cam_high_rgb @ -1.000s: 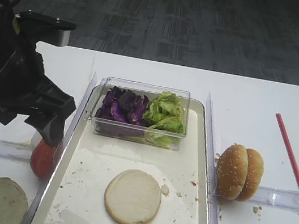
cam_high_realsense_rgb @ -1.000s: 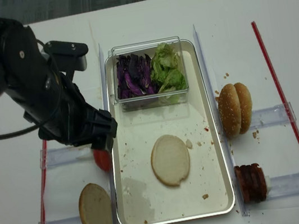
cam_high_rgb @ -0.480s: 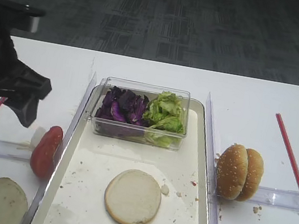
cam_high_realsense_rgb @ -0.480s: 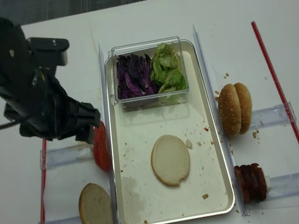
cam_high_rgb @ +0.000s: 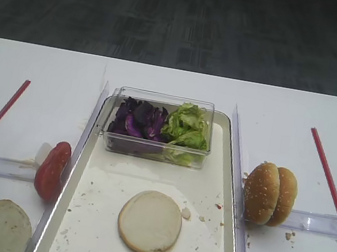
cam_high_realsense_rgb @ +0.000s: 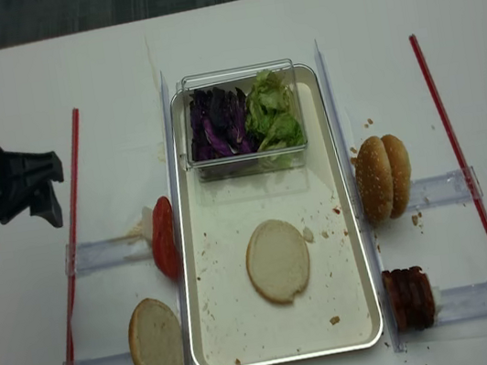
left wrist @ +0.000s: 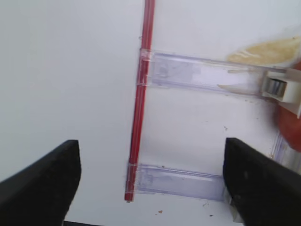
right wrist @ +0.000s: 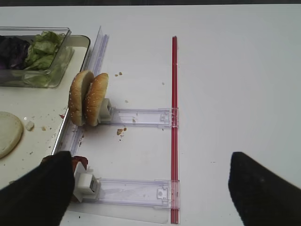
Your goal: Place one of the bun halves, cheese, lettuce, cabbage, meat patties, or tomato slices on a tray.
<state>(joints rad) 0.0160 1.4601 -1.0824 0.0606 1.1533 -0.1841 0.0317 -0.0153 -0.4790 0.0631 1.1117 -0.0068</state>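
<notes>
Left pincer [left wrist: 149,188] hangs spread and empty over the counter [cam_high_realsense_rgb: 98,85], left of the tomato slices [cam_high_realsense_rgb: 166,250]. The bun half [cam_high_realsense_rgb: 277,260] lies in the tray [cam_high_realsense_rgb: 252,352]. Right pincer [right wrist: 150,188] spread, empty.

A whitish bun half [cam_high_rgb: 150,222] lies flat on the cream tray [cam_high_rgb: 217,192], toward its near end. Behind it a clear box [cam_high_rgb: 159,127] holds purple cabbage [cam_high_rgb: 137,119] and green lettuce [cam_high_rgb: 187,128]. No end effector shows here to place them by; only a dark scrap sits at the left edge.
</notes>
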